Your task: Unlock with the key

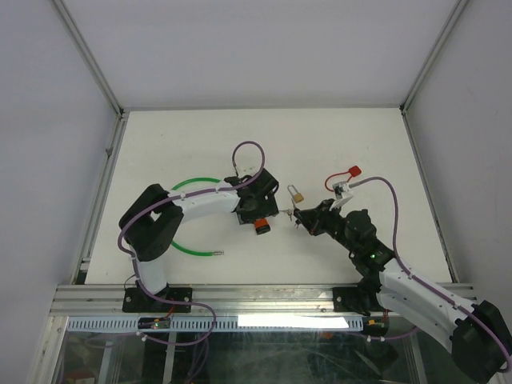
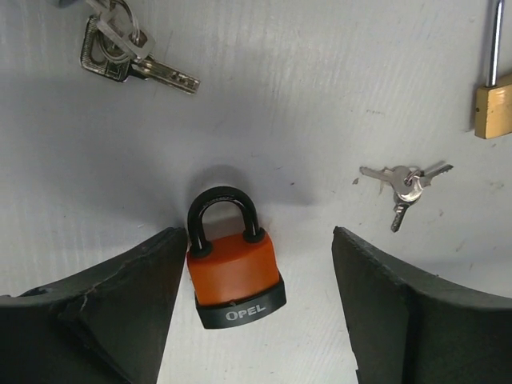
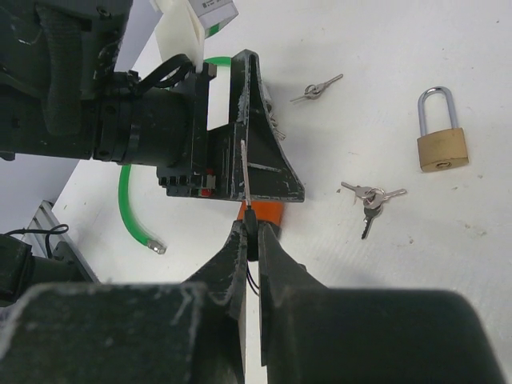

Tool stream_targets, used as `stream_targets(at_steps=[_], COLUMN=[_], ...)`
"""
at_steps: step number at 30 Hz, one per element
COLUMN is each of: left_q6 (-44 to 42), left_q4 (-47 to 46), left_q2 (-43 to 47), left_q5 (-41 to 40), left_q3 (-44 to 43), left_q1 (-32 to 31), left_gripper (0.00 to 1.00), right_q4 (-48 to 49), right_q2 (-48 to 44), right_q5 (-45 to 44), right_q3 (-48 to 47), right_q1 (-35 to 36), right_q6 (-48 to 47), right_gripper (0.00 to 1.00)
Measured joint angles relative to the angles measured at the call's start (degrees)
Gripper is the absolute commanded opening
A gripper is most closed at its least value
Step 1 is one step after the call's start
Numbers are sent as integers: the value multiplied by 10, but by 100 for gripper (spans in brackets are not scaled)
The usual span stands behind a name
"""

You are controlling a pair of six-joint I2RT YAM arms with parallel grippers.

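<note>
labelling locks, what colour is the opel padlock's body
Orange padlock body; clearest in the left wrist view.

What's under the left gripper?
An orange padlock lying flat on the table, between the open jaws of the left gripper, shackle closed. Its keyhole can't be seen; from the top camera the gripper covers most of it.

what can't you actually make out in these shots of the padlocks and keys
Orange padlock with black shackle: keyhole unseen in left wrist view; in right wrist view the left claw hides most of it.
Brass padlock: cut off by right edge, left wrist view.
Thin silver key in right claw: head buried between the fingers, right wrist view.
Loose silver key bunch: only a speck in top view.
</note>
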State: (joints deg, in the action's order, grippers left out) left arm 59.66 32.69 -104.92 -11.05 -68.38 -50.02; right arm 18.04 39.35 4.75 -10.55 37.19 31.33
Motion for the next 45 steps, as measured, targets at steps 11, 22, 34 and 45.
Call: stream_targets(at_steps=[11, 22, 34, 45], left_q6=[8, 7, 19, 25], left_q4=[47, 63, 54, 19], left_q2=[-18, -23, 26, 135], left_q5=[-37, -49, -58, -31], left_q3=[-25, -29, 26, 103], left_q1=[-15, -22, -13, 75], left_gripper=[65, 37, 23, 15], right_q4=[-10, -20, -13, 31], right_q2=[20, 54, 144, 216], right_q5=[0, 8, 61, 82], right_q3=[0, -7, -55, -81], right_q1=[-2, -2, 15, 89], right_q6=[-2, -2, 1, 27], right_gripper=[0, 0, 0, 0])
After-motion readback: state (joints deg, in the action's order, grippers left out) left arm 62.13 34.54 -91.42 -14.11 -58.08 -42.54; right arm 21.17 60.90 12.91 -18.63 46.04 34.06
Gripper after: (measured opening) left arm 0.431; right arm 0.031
